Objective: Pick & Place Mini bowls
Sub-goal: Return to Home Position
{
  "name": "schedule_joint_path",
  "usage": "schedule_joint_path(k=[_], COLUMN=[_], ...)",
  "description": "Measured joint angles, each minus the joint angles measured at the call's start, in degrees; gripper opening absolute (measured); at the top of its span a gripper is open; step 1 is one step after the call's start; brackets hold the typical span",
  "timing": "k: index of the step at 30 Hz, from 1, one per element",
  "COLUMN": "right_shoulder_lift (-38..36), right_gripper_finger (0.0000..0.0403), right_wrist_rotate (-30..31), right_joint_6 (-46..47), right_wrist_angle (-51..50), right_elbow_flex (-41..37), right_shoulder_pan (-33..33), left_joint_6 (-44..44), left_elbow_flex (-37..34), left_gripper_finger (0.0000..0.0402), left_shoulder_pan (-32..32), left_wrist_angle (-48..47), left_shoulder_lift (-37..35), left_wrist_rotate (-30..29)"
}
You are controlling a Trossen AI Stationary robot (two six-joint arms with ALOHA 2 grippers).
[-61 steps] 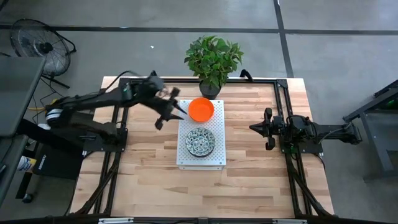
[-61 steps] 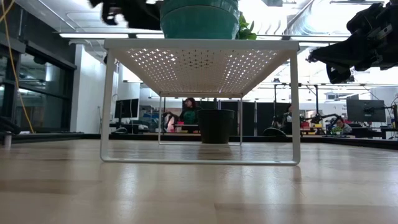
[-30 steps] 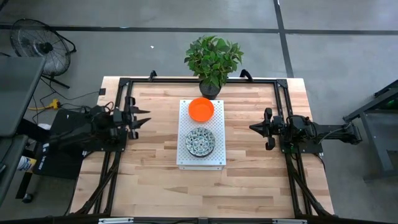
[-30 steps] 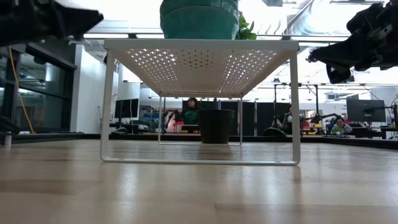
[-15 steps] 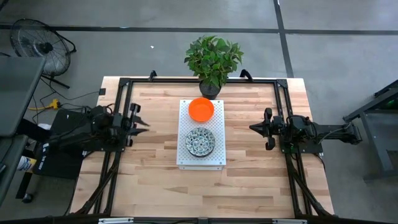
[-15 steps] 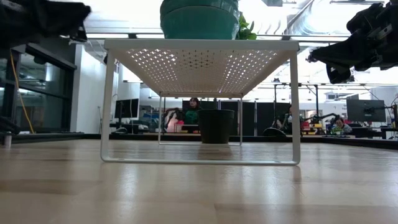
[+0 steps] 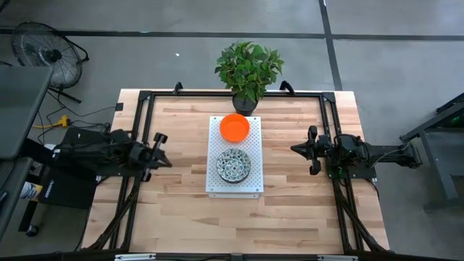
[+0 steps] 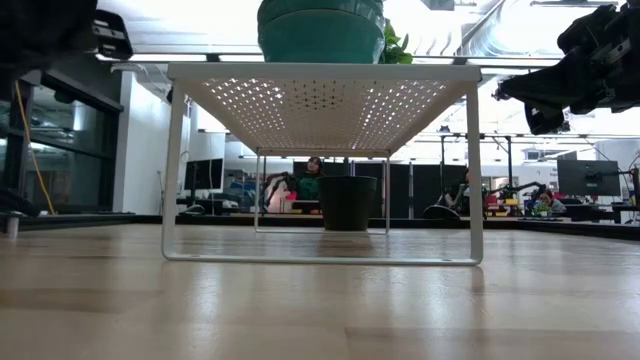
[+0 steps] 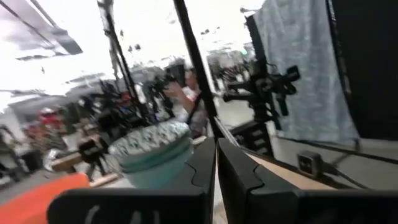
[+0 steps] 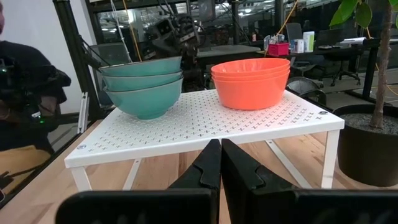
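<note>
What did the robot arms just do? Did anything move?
The left hand pulled back from beside the orange bowls to the left side of the table, carrying nothing. The right hand, the patterned bowls, the shelf and the plant stayed put.

1. You have three orange bowls [image 10: 250,81], all in one stack.
2. You have three green-white bowls [image 10: 142,87], all in one more stack. That makes six bowls in two stacks.
3. You have one white shelf [image 10: 205,124], and both stacks sit on it.
4. You have one desk [image 7: 181,217].
5. You have one plant [image 7: 249,67] in one dark pot [image 8: 349,203].
6. You have two arms, the left arm [image 7: 94,148] and the right arm [image 7: 362,154].
7. You have two end effectors, the left end effector [image 7: 161,148] and the right end effector [image 7: 301,150]. Each has two fingers.
8. You have one fan [image 7: 45,54] on the floor.
</note>
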Motion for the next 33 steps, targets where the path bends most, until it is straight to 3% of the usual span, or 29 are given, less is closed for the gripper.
schedule_joint_path(k=[4,11,15,23,33], right_shoulder_lift=[0.0,0.0,0.0,0.0,0.0], right_gripper_finger=[0.0000,0.0000,0.0000,0.0000,0.0000], right_wrist_rotate=[0.0,0.0,0.0,0.0,0.0], right_joint_6=[0.0,0.0,0.0,0.0,0.0], right_wrist_angle=[0.0,0.0,0.0,0.0,0.0], right_elbow_flex=[0.0,0.0,0.0,0.0,0.0], right_shoulder_pan=[0.0,0.0,0.0,0.0,0.0], left_joint_6=[2.7,4.5,3.4,7.6,11.1], left_elbow_flex=[0.0,0.0,0.0,0.0,0.0], left_gripper_finger=[0.0009,0.0009,0.0009,0.0009,0.0009], left_shoulder_pan=[-0.2,-5.1,-7.8,-14.1,-14.5], left_wrist_angle=[3.3,2.4,1.0,-2.5,-4.5], left_shoulder_lift=[0.0,0.0,0.0,0.3,0.3], left_wrist_rotate=[-4.8,-26.3,-35.5,-37.9,-39.3])
